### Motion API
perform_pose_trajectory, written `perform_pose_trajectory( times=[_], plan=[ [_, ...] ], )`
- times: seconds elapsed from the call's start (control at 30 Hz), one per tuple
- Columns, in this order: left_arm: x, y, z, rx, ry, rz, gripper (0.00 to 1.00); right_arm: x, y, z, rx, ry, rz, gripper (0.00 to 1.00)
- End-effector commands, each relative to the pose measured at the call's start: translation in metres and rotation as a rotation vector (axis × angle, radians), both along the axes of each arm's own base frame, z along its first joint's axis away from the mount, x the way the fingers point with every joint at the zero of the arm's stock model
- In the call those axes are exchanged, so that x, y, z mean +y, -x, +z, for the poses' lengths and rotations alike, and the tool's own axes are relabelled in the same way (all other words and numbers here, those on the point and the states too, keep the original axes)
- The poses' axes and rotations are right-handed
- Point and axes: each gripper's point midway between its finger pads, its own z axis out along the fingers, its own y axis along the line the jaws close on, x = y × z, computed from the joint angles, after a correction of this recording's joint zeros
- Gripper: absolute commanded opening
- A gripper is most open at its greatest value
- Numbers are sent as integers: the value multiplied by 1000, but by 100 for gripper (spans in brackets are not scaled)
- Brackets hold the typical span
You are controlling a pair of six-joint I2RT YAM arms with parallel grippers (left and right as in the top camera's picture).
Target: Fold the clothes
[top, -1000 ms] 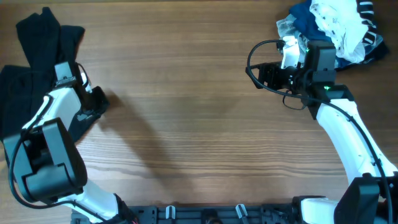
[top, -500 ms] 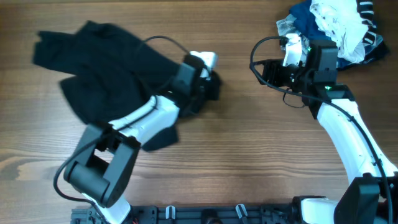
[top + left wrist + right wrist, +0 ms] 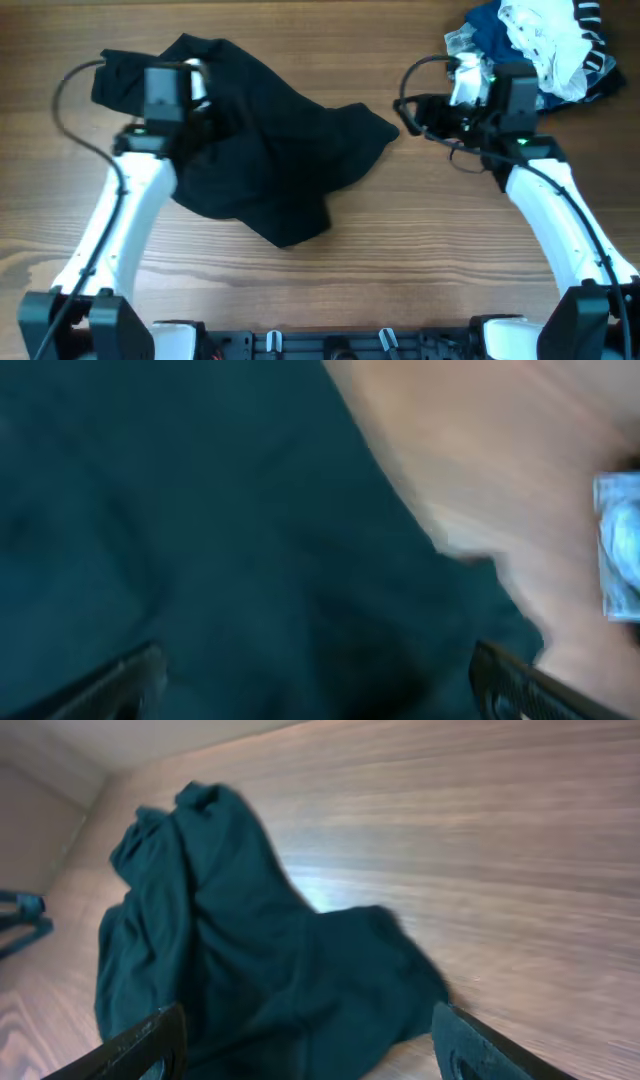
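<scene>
The clothes [image 3: 270, 160], one black garment, lie crumpled and partly spread over the left and middle of the table. A pointed corner reaches right toward my right gripper. My left gripper [image 3: 212, 112] hovers over the garment's upper left part. In the blurred left wrist view its gripper [image 3: 320, 685] is open, with dark fabric [image 3: 200, 540] filling the space below it. My right gripper [image 3: 415, 112] stands just right of the garment's corner. In the right wrist view this gripper [image 3: 315, 1050] is open and holds nothing, and the garment [image 3: 250, 970] lies ahead of it.
A heap of blue, white and striped garments [image 3: 540, 40] sits at the back right corner, behind my right arm. Bare wooden table [image 3: 420, 260] shows in front of and right of the black garment.
My left arm swept the black garment from the far left to the middle, let go and drew back left. The garment now lies spread. My right gripper barely moved.
</scene>
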Motion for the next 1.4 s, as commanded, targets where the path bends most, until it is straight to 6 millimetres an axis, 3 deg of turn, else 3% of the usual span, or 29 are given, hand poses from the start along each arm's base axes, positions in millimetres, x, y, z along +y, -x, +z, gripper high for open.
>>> perform_pose_trajectory(
  times=[0.0, 0.07, 0.2, 0.27, 0.4, 0.47, 0.53, 0.57, 0.6, 0.67, 0.77, 0.83, 0.9, 0.97, 1.13, 1.2, 1.27, 1.37],
  plan=[
    [83, 33, -45, 207, -127, 203, 96, 1, -5, 2, -31, 84, -30, 81],
    [116, 37, -66, 262, -149, 276, 95, 1, -5, -1, -22, 86, -29, 82],
    [155, 24, -98, 269, -186, 320, 94, 0, -4, -2, -20, 93, -25, 82],
    [166, 22, -116, 294, -210, 341, 94, 0, -4, -3, -23, 105, -18, 82],
    [170, 22, -151, 349, -225, 344, 90, -1, -4, -4, -22, 108, -21, 82],
    [170, 22, -156, 359, -223, 343, 76, -2, -4, -5, -20, 115, -28, 82],
    [170, 24, -156, 365, -221, 346, 30, -2, -4, -5, -19, 115, -28, 82],
    [169, 27, -157, 382, -221, 342, 13, -2, -4, -5, -19, 116, -28, 82],
    [170, 34, -158, 409, -235, 345, 6, -2, -4, -5, -19, 116, -28, 82],
    [166, 54, -161, 492, -230, 347, 4, -2, -4, -5, -19, 116, -28, 81],
    [151, 89, -153, 666, -164, 331, 4, -2, -4, -5, -19, 116, -28, 82],
    [144, 121, -137, 824, -126, 318, 4, -2, -4, -5, -19, 115, -28, 81],
    [122, 153, -121, 978, -28, 284, 4, -2, -4, -6, -18, 114, -29, 79],
    [100, 162, -114, 1032, 59, 257, 4, -6, -7, -15, 24, 107, -72, 76],
    [78, 159, -110, 1032, 81, 205, 4, -18, -3, -90, 269, 138, -169, 69],
    [63, 152, -99, 983, 69, 181, 4, -18, -1, -104, 304, 145, -168, 69],
    [53, 136, -75, 832, 54, 195, 4, -17, -1, -103, 303, 139, -160, 69],
    [23, 105, -10, 465, 119, 103, 4, -6, 2, -99, 308, 91, -112, 69]
  ],
)
